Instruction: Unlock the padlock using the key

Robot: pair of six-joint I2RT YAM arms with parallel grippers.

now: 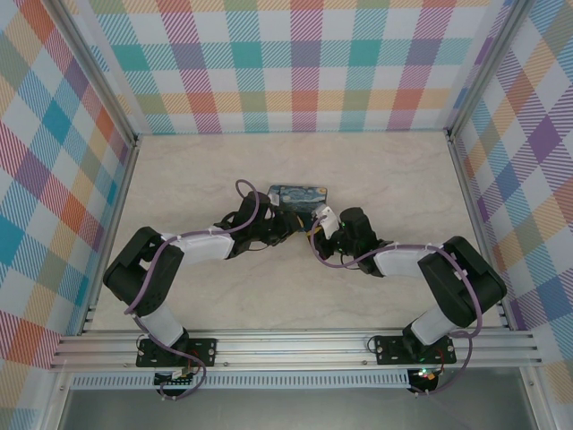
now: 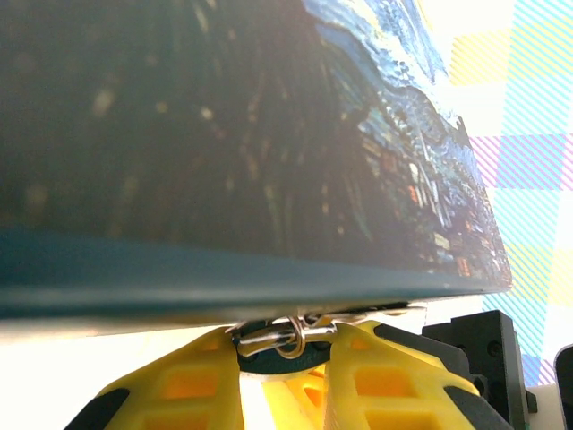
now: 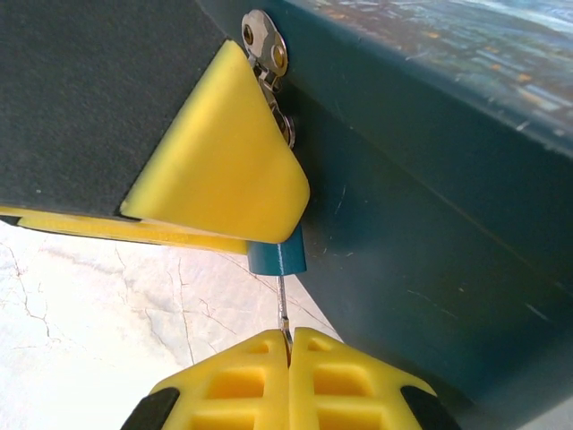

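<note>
The left gripper [image 2: 285, 348] stood with jaws narrow, clamping the padlock [image 3: 277, 258], the tin [image 2: 224, 134] just beyond their tips. The key [image 3: 283, 313] reached from the padlock's blue body straight back into the right gripper [image 3: 289, 345], its jaws pinched shut on the shaft.

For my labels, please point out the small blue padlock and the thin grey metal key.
Small blue padlock [image 3: 277, 258]: right wrist view, on its blue body.
Thin grey metal key [image 3: 283, 309]: right wrist view, on its blade.
</note>
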